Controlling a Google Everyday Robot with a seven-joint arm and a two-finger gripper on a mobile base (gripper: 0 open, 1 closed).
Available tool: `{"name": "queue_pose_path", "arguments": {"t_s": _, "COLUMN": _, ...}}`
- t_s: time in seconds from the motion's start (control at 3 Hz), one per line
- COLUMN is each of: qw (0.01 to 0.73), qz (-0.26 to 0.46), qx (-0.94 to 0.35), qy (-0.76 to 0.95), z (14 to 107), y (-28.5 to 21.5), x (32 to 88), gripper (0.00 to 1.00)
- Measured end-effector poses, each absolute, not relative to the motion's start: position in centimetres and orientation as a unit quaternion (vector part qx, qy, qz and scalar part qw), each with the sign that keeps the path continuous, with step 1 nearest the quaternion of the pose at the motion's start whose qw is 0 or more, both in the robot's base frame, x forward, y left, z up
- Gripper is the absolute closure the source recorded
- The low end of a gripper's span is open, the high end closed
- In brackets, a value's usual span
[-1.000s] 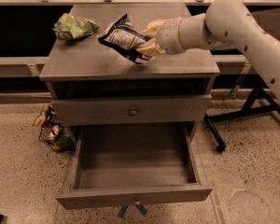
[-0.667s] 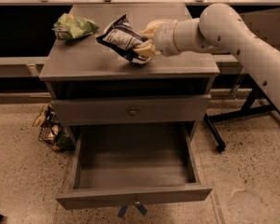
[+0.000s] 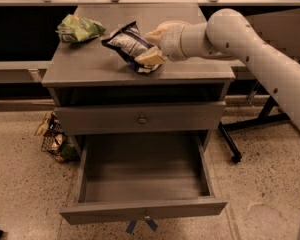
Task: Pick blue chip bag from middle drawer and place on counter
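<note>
Camera view, nearest first: blue tape cross (image 3: pixel 140 226) on the speckled floor, just under the front of the wide grey lowest drawer (image 3: pixel 142 210). That drawer is pulled fully out and shows only its bare grey floor. Left of it, a small wire basket (image 3: pixel 52 143) on the floor holds mixed snack packets. Above, the grey flat-front middle drawer (image 3: pixel 105 120) with a round metal knob is pushed closed. On top, the flat matte grey counter (image 3: pixel 90 69) carries the dark blue foil chip bag (image 3: pixel 126 44) with a white-grey panel, lying tilted near the centre. The cream two-finger gripper (image 3: pixel 153 46) reaches in from the right and is open at the bag's right end. A light green snack bag (image 3: pixel 77 28) sits at the far left corner, well apart.
</note>
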State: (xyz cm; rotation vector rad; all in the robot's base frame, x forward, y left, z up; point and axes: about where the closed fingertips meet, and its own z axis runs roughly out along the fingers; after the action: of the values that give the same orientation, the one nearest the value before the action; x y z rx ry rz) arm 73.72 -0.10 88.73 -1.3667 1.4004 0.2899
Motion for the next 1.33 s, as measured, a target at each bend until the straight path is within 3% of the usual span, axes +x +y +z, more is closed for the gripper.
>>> {"name": "queue_pose_path", "arguments": {"t_s": 0.33, "qw": 0.553, "qz": 0.122, "qx": -0.573, "qy": 0.593, "z": 88.5, "y": 0.2, "x": 74.1, "gripper": 0.0}}
{"name": "queue_pose_path", "arguments": {"t_s": 1.0, "qw": 0.577, "qz": 0.154, "qx": -0.544, "qy": 0.589, "z": 90.0, "y": 1.0, "x": 74.0, "gripper": 0.0}}
{"name": "queue_pose_path", "arguments": {"t_s": 1.33, "qw": 0.609, "qz": 0.166, "qx": -0.476, "qy": 0.612, "z": 94.3, "y": -0.9, "x": 73.8, "gripper": 0.0}}
